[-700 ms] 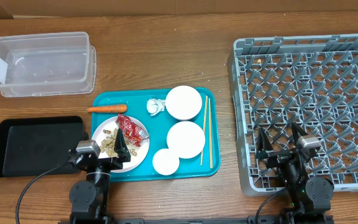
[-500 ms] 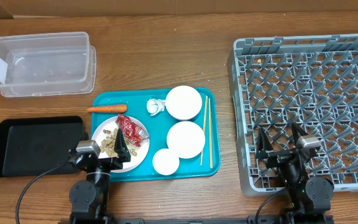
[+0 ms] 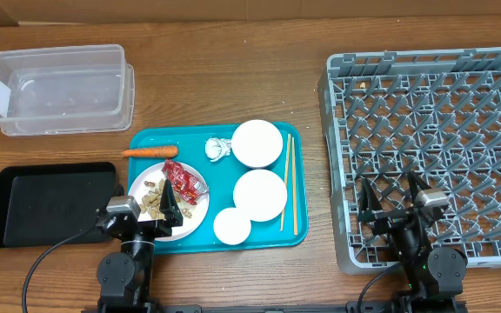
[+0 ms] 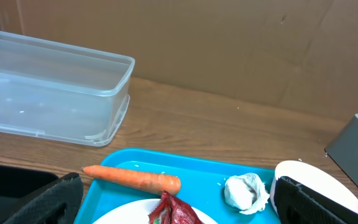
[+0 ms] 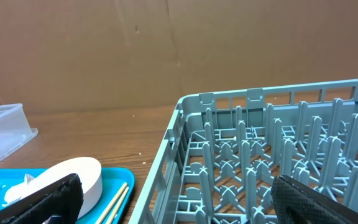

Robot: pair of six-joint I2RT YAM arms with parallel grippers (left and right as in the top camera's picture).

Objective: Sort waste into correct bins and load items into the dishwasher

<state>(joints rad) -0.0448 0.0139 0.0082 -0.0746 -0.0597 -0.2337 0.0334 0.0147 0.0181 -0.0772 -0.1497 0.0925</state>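
Observation:
On the teal tray (image 3: 197, 143) lie an orange carrot (image 3: 150, 151), a white paper wad (image 3: 218, 149), two white bowls (image 3: 257, 143) (image 3: 260, 194), a small white cup (image 3: 231, 226), wooden chopsticks (image 3: 290, 184) and a white plate (image 3: 191, 222) with a red wrapper (image 3: 184, 180) and tan scraps (image 3: 154, 199). My left gripper (image 3: 139, 209) is open and empty at the plate's near edge. My right gripper (image 3: 393, 196) is open and empty over the grey dish rack's (image 3: 424, 78) front left corner. The carrot (image 4: 132, 178) and wad (image 4: 244, 191) show in the left wrist view.
A clear plastic tub (image 3: 59, 89) stands at the back left. A shallow black tray (image 3: 50, 203) lies at the front left beside the teal tray. Brown cardboard walls the back of the table.

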